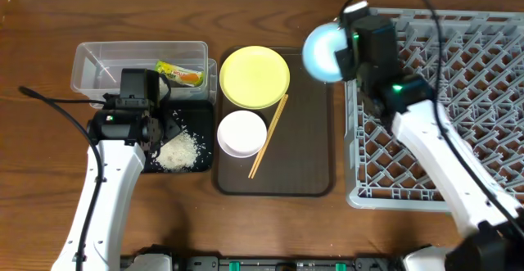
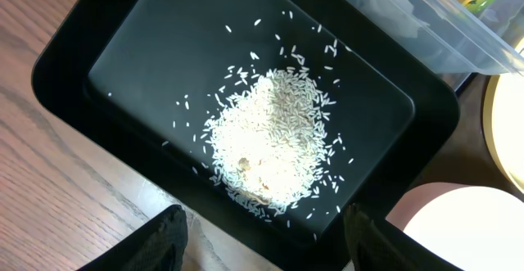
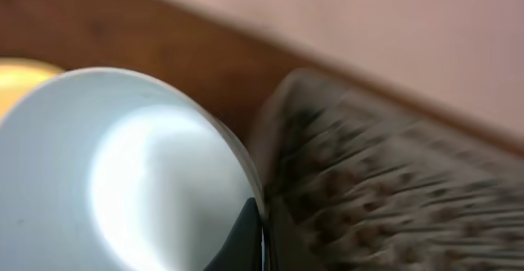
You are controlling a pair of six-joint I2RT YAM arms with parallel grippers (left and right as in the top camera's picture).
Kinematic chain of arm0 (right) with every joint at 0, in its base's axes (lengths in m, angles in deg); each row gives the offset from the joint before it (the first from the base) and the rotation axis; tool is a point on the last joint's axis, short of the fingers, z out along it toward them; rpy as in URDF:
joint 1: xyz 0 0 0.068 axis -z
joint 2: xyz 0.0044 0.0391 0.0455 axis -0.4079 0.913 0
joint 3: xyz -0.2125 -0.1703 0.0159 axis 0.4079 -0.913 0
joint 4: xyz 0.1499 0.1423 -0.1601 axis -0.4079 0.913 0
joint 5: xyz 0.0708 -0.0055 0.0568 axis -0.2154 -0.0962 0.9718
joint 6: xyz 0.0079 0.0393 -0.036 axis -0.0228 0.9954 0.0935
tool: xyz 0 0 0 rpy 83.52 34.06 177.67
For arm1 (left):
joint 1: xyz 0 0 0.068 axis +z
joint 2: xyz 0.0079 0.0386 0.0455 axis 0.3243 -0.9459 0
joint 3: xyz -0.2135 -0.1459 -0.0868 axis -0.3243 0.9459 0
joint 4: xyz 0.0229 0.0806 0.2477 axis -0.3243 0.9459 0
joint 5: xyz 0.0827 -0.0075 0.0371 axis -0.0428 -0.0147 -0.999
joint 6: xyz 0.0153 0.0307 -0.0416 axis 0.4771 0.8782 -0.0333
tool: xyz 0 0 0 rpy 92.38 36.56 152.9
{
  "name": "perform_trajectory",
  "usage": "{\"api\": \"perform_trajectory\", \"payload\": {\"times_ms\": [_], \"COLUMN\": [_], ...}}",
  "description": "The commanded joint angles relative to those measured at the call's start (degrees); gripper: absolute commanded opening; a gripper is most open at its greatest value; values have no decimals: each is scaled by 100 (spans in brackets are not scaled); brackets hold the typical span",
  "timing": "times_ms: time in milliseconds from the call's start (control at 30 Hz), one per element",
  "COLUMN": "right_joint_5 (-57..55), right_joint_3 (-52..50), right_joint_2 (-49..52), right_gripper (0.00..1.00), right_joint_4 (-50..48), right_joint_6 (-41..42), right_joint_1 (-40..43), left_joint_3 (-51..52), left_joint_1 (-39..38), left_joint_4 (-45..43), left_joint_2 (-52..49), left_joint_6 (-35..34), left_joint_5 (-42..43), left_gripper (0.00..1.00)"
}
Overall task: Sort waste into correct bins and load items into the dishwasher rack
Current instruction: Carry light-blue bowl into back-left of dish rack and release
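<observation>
- Right, we have the right gripper [image 1: 344, 50] clamped on the rim of the light blue bowl [image 1: 322, 51]. The bowl is held off the table, between the brown serving tray [image 1: 315, 152] and the far-left corner of the grey dishwasher rack [image 1: 458, 115].
- We read the step in hand as loading this bowl into the rack.
- To do it well, we'd carry the bowl fully over the lattice before lowering it, then tilt it so the rim drops between two rows of pegs.
- We'd let go only once the pegs prop it up.
- The rack's wall needs watching: the bowl is just beside that corner, and a low approach could clip the edge.
- As for looks, the bowl is round, pale blue and glossy. The right wrist view shows a smooth surface with a bright highlight, and the rack behind it is blurred.
- Meanwhile the left gripper [image 2: 266, 246] has its fingers apart and holds nothing. It hovers over the black tray [image 2: 74, 66], where the rice grains [image 2: 274, 144] lie heaped, well clear of the bowl's path.
</observation>
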Motion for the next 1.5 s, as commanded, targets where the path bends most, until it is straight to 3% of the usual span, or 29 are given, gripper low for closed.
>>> {"api": "perform_trajectory", "payload": {"times_ms": [0, 267, 500, 900, 1467], "right_joint_5": [-756, -2546, -3506, -3694, -3515], "right_joint_3": [33, 33, 33, 33, 28], "right_joint_2": [-26, 382, 1038, 1939, 2057], "right_gripper": [1, 1, 1, 1, 1], "right_joint_4": [-260, -2024, -2900, -2900, -2004], "right_joint_6": [-1060, -2452, -2675, -2575, -1838], "right_joint_1": [203, 726, 852, 737, 391], "left_joint_3": [13, 13, 13, 13, 13], "left_joint_1": [24, 24, 24, 24, 24], "left_joint_4": [35, 31, 31, 33, 35], "left_joint_2": [9, 9, 9, 9, 9], "left_joint_6": [-66, -66, -66, -66, -63], "left_joint_5": [-9, -9, -7, -7, -9], "left_gripper": [64, 64, 64, 64, 64]}}
